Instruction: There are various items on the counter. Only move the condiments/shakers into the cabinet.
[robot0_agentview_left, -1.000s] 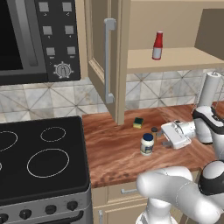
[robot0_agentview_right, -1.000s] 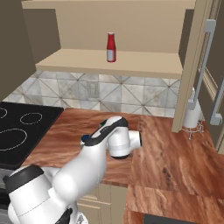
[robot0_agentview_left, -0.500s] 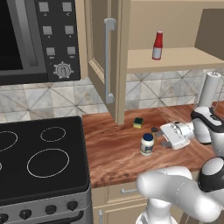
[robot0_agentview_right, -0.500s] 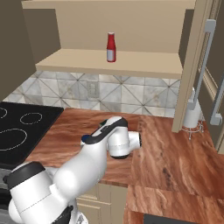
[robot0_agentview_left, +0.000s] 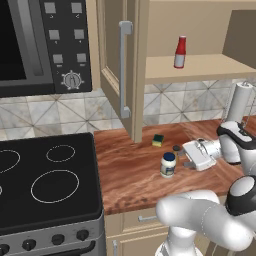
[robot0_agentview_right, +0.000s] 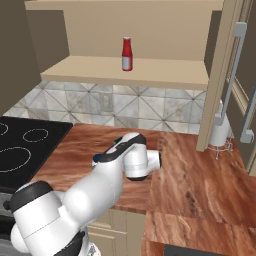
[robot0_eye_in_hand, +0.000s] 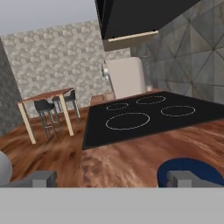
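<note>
Now the red squeeze bottle with its white cap stands upright on the tan inner shelf of the cabinet, whose tall door hangs open with the long grey handle facing the room. The right base view shows the same bottle alone on the shelf.

On the reddish-brown desk the white jar with the dark blue lid stands upright, near the front part of the wood. Just beside it, to the right, is the gripper; its jaws are released and spread wide, they lie low and point toward the jar, and they hold nothing. In the hand view the blue lid appears at the bottom right, just beside one finger tip, but I cannot tell if they touch. A small dark thing lies on the desk just beside the gripper; it may be the top of the tan-brown shaker, but it is too small to be sure.

The green-and-yellow sponge lies further back, near the lower edge of the open door. The white paper towel roll stands upright at the far right, against the tiled wall. The black stovetop is at the left of the desk.
</note>
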